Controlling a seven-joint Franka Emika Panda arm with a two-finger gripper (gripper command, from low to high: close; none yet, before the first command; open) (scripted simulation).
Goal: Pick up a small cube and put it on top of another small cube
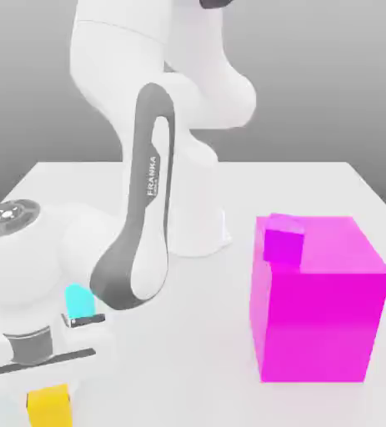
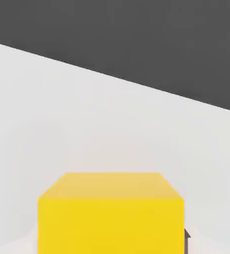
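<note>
Hanging low near the bottom of the exterior view's left side, the claw [image 1: 50,385] of 1 white arm [image 1: 146,208], pointed down at the white table [image 1: 196,334]. Directly under it, touching or nearly touching, 1 small yellow cube [image 1: 50,406], resting on the table at the lower edge of that view. Seen again from the hand camera as a broad yellow cube [image 2: 111,218], very close, with its top face and 1 side face showing, and bare white table and a dark backdrop behind it. Cannot tell how far the claw is open, nor whether it has hold of the yellow cube or merely sits around it.

Well apart from that, toward the exterior view's right: 1 large magenta block [image 1: 321,317] standing square on the table. Perched on its top, at the front corner nearer the arm, 1 small magenta cube [image 1: 283,242], upright and touching the block beneath.

Beside the wrist, just above the claw's body, 1 small cyan piece [image 1: 79,300]; cannot tell whether part of the hand or something separate on the table behind it.

Bending down from the tall white base at the middle of the table, the grey-and-white forearm, lettered FRANKA along its side.
</note>
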